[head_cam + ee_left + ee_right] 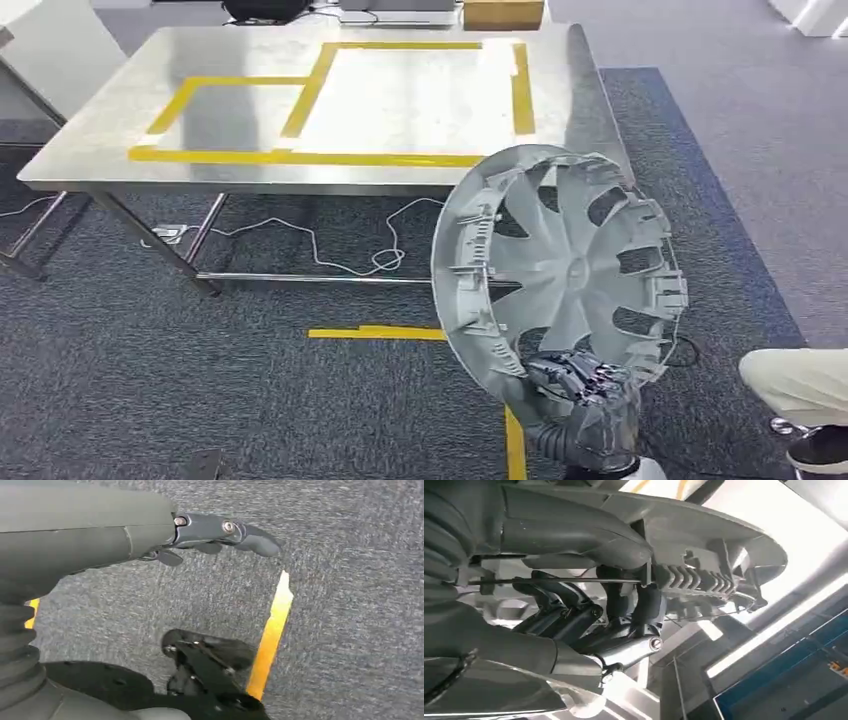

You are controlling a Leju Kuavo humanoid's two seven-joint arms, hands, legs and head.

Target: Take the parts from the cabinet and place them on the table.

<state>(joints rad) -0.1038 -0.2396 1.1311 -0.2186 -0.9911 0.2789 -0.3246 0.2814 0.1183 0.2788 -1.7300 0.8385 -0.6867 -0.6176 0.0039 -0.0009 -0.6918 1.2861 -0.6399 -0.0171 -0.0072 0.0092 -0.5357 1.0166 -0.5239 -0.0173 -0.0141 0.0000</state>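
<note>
A large grey plastic wheel cover (565,265) with curved spokes stands upright in front of me, its ribbed back toward the camera. My right hand (585,392) grips its lower rim from below. In the right wrist view the dark fingers (574,617) wrap the rim of the wheel cover (684,540). The steel table (120,120) with yellow tape rectangles (300,157) stands ahead, its top bare. My left hand (220,532) hangs over the grey carpet with its fingers stretched out and nothing in them.
Yellow tape strips (375,332) mark the carpet in front of the table. White cables (320,250) lie under it. A person's light trouser leg and shoe (800,385) show at the right edge. A cardboard box (503,12) stands beyond the table.
</note>
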